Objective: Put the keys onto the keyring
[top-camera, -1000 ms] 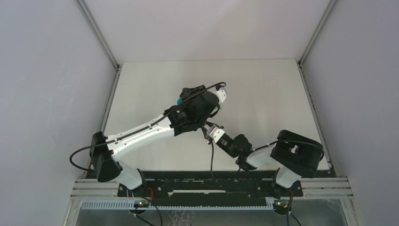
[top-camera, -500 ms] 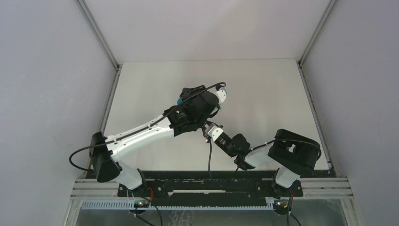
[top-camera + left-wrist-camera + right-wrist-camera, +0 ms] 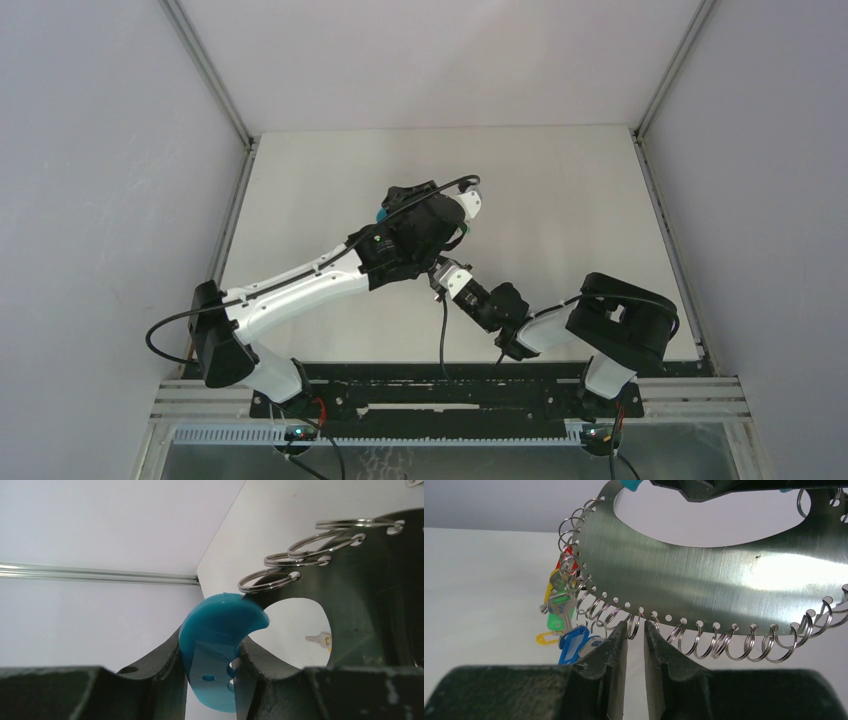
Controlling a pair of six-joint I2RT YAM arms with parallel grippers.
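Observation:
The keyring is a curved steel plate [image 3: 704,570] with a blue handle [image 3: 220,630] and a row of split rings along its edge. My left gripper [image 3: 210,647] is shut on the blue handle and holds the plate above the table; in the top view only a bit of blue [image 3: 380,214] shows beside that wrist. My right gripper [image 3: 636,627] is just under the plate's lower edge, its jaws a narrow gap apart with one split ring [image 3: 636,621] between the tips. A green-headed key [image 3: 556,619] hangs among the rings at the left. A yellow-headed key [image 3: 320,640] hangs beside it.
Red [image 3: 567,555], yellow [image 3: 551,586] and blue [image 3: 573,644] tags hang by the green key. Another yellow tag [image 3: 545,638] hangs with them. Grey walls enclose the table on three sides. Both arms meet near the table's middle.
My right gripper has barely moved, and its jaws have narrowed. The left arm and the plate have stayed still.

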